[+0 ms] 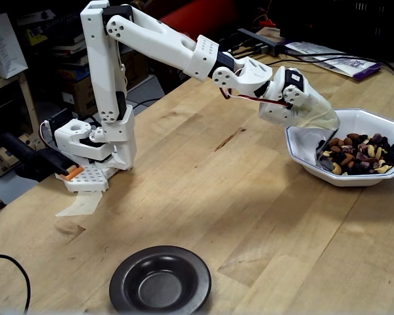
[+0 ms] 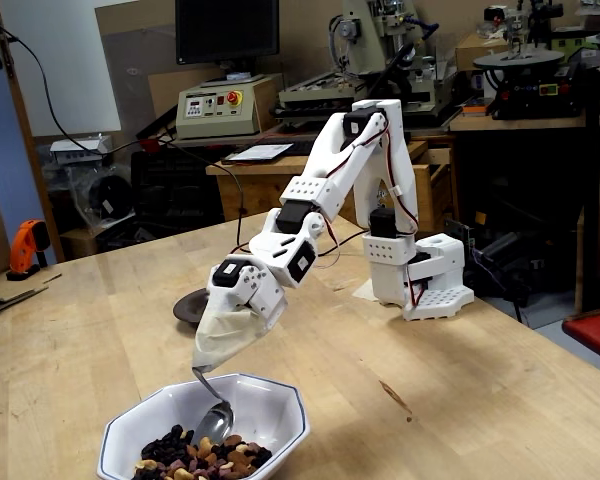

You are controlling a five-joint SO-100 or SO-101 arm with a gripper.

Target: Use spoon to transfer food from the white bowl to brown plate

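The gripper [image 2: 220, 345], wrapped in pale tape that hides its jaws, carries the spoon [image 2: 213, 415], though its grip cannot be told. Just below it, the spoon's bowl dips into the food [image 1: 358, 154] in the white bowl [image 1: 374, 121]. The brown plate [image 1: 160, 282] sits well apart.

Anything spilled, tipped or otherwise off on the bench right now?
No spill shows. The food is all inside the white bowl, which sits upright, and the brown plate is empty and level. One oddity: the tool is wrapped in a pale covering that hides its fingers, with the spoon sticking out below into the bowl.
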